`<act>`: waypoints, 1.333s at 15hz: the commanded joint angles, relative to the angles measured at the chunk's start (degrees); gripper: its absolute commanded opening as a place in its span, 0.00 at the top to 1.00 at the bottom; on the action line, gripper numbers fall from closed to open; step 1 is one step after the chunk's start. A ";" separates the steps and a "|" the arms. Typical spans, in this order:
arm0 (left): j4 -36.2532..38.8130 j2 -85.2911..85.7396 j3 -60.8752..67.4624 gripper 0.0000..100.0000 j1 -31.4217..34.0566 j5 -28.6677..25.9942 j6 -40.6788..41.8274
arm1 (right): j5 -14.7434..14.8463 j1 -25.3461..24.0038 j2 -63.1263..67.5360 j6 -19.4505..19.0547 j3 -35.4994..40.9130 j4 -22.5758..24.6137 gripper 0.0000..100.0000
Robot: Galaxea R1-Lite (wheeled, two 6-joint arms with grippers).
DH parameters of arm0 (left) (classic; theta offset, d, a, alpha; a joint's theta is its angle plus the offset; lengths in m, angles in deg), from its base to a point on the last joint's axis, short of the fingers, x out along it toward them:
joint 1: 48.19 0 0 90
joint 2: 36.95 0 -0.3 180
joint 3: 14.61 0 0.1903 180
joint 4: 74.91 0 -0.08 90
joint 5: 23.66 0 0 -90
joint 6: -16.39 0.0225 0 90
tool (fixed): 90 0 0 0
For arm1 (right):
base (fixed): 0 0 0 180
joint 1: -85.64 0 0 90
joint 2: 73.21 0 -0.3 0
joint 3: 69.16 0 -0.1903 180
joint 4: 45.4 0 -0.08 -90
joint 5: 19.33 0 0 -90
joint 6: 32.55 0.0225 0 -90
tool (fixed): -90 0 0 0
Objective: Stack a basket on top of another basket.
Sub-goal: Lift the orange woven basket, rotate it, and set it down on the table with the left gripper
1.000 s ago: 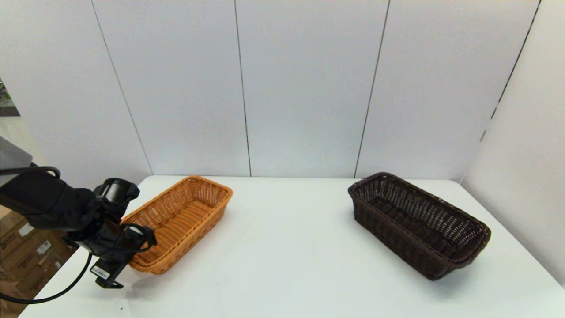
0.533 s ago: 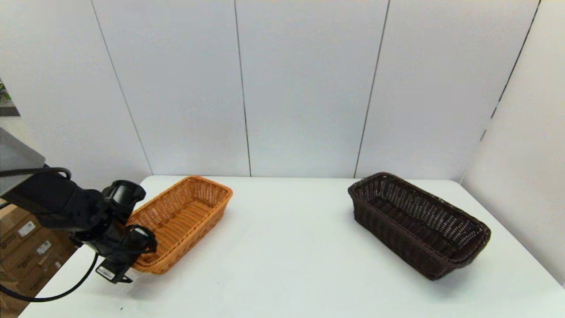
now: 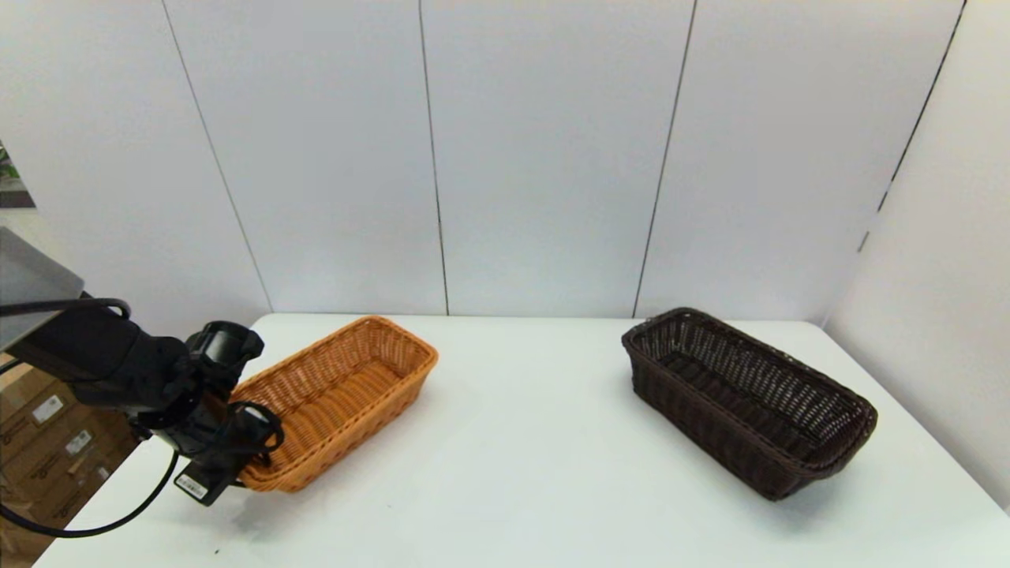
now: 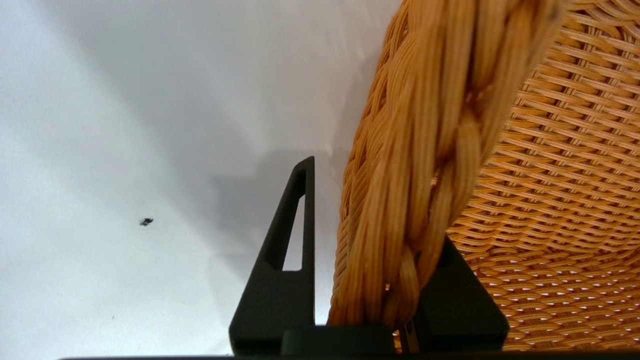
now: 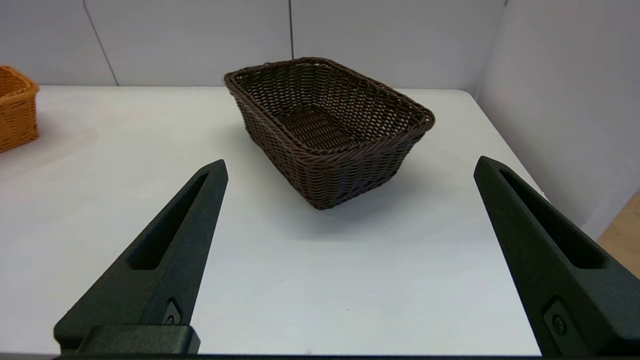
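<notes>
The orange-tan woven basket sits at the table's left, its near short end pinched by my left gripper. In the left wrist view the left gripper is shut on the braided rim of the orange basket, one finger outside the wall and one inside. The dark brown basket rests at the table's right, untouched. My right gripper is out of the head view; it hangs open well short of the dark brown basket, with nothing between its fingers.
The white table stretches between the two baskets. Grey wall panels close off the back and right side. Cardboard boxes stand below the table's left edge. The orange basket's corner shows in the right wrist view.
The orange basket has shifted and swung: its far end moved right and its near end stayed almost in place at my left gripper. The dark brown basket has not moved.
</notes>
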 commanded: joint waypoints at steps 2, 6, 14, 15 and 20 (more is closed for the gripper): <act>-0.65 0.58 0.02 1.00 0.03 0.07 0.19 | -0.01 0.00 0.07 -0.07 0.01 0.00 0.00; -5.48 7.26 -1.48 1.00 0.03 -5.38 4.06 | -0.01 0.00 0.07 0.02 0.01 0.00 0.00; -23.85 16.75 -9.83 1.00 -0.32 -20.33 27.00 | -0.01 0.00 0.07 0.02 0.01 0.00 0.00; -23.94 16.58 -9.83 1.00 -1.56 -20.76 28.32 | -0.01 0.00 0.07 0.02 0.01 0.00 0.00; -23.85 9.10 -12.03 1.00 -4.72 -23.23 35.35 | -0.01 0.00 0.07 0.02 0.01 0.00 0.00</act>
